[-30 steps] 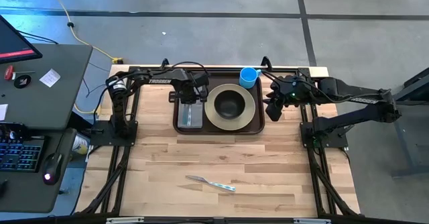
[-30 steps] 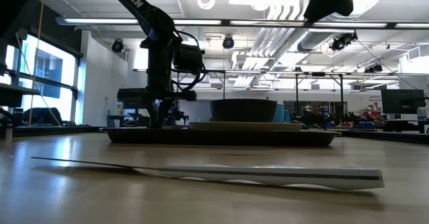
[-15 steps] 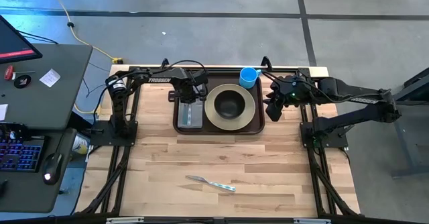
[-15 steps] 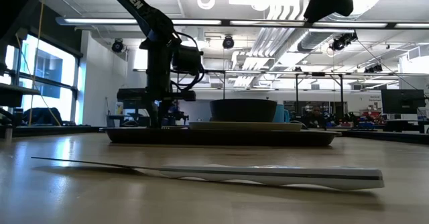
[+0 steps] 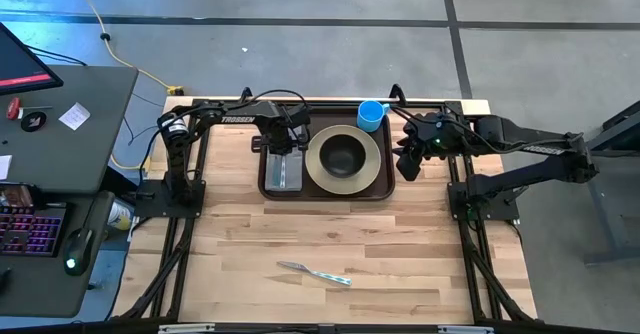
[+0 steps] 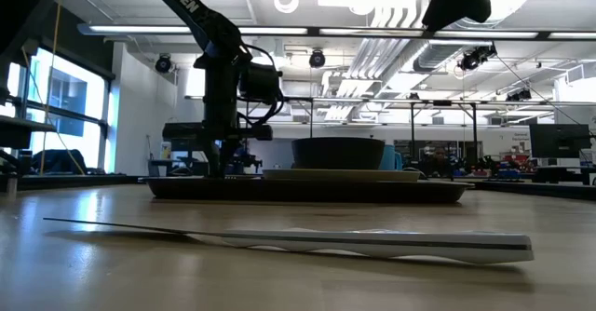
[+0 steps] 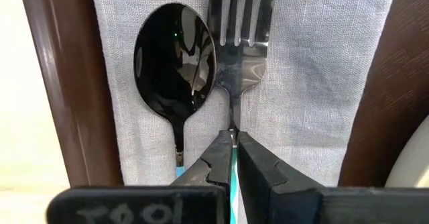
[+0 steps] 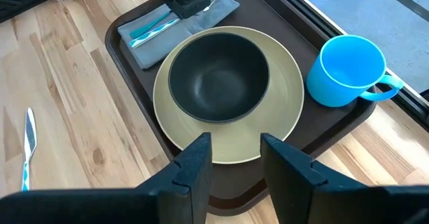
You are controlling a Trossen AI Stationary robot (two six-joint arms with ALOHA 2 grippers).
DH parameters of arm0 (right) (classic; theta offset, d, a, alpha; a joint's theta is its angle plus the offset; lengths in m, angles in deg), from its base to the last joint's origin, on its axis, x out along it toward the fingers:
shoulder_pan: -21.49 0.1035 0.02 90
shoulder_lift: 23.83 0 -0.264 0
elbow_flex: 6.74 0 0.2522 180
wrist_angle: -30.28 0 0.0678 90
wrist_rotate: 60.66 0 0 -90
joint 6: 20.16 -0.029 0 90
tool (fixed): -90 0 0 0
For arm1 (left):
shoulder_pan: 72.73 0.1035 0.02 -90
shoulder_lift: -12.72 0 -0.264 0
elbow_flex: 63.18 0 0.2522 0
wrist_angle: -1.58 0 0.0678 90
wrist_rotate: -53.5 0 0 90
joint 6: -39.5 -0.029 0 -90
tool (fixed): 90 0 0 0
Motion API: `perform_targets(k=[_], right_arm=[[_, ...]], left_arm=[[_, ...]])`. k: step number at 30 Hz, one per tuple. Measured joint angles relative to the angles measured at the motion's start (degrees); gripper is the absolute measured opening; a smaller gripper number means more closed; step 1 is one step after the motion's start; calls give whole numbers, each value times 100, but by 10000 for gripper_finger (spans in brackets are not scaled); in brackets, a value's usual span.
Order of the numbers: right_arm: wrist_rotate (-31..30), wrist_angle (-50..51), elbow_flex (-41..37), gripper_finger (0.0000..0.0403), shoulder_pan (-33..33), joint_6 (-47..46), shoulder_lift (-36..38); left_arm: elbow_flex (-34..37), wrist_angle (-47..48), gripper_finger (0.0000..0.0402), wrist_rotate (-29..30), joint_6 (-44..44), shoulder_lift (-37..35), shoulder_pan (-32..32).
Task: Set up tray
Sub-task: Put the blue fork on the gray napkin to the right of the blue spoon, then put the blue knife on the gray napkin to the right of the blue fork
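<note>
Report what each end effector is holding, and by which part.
The left end effector grips the shiny metal fork by its thin handle, over the grey cloth napkin. The right end effector is open and holds nothing.

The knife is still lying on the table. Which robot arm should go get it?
Probably the right. Its open gripper hangs free beside the dark brown plastic tray, while the left gripper is shut on the silver fork over the grey napkin. The blue-handled knife lies between both.

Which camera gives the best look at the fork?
The left wrist view: the fork fills it, lying on the napkin beside the spoon, its handle between the left gripper jaws. The right wrist and high views show only its handle; the low view hides it behind the tray edge.
</note>
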Motion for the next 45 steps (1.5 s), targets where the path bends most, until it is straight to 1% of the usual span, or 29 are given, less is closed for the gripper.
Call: perform_targets(k=[7,19,26,30,36,41,45], right_arm=[[0,0,0,119,0,-3,-2],[0,-2,0,119,0,-24,0],[0,-4,0,119,1,-24,-1],[-9,-7,0,119,2,-62,0],[17,-9,0,119,6,-306,0],[330,-9,2,119,7,-331,-2],[580,-43,0,119,7,-562,0]], left_arm=[[0,0,58,-32,-15,0,0],[0,-10,109,-58,-15,0,0],[-40,70,108,-119,-243,-37,0],[-262,280,102,-140,-509,-39,-33],[-722,875,100,121,-799,-39,-54],[-1193,1400,101,316,-1116,-42,-52],[-1598,1898,101,489,-1341,-48,-155]])
